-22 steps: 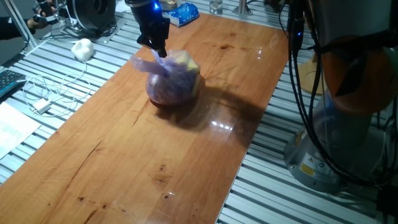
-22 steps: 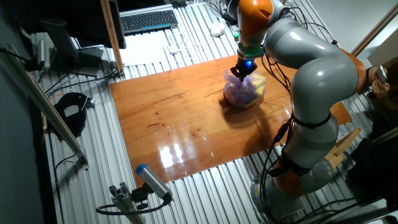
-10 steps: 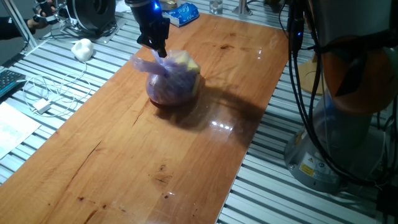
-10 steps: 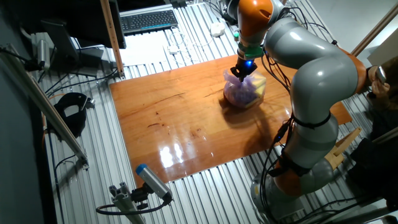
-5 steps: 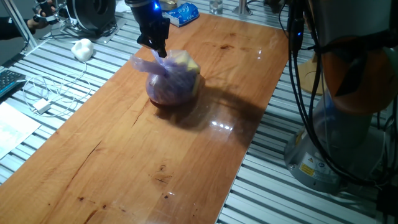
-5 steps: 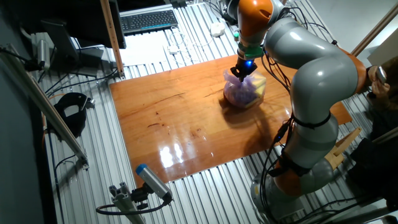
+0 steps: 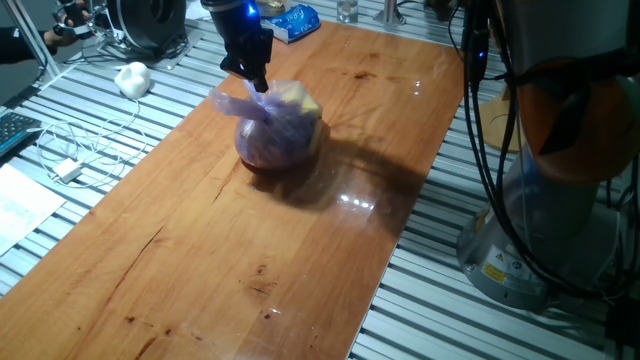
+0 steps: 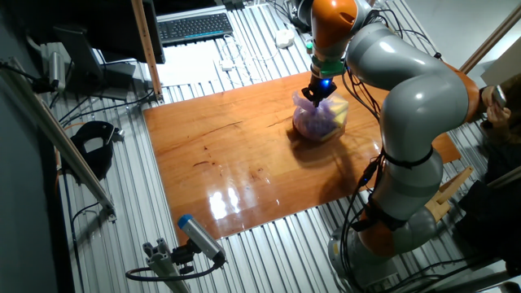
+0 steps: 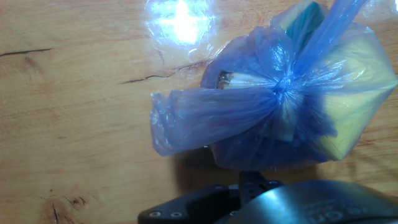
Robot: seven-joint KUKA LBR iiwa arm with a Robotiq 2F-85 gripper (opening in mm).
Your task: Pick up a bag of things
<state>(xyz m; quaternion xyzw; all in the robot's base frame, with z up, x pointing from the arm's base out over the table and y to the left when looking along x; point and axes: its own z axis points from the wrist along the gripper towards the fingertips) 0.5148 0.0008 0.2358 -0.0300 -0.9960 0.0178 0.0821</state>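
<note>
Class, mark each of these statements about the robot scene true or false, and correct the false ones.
1. The purple bag sits on the wooden table. True.
2. The gripper is at the bag's knotted top. True.
3. The bag hangs in the air, clear of the table. False: its base rests on the wood.
4. A white lumpy object lies on the wooden top beside the bag. False: it lies off the wood, on the slatted metal surface.
5. Yellow contents show through the bag. True.
6. A keyboard lies on the wooden top. False: it lies beyond the table.
</note>
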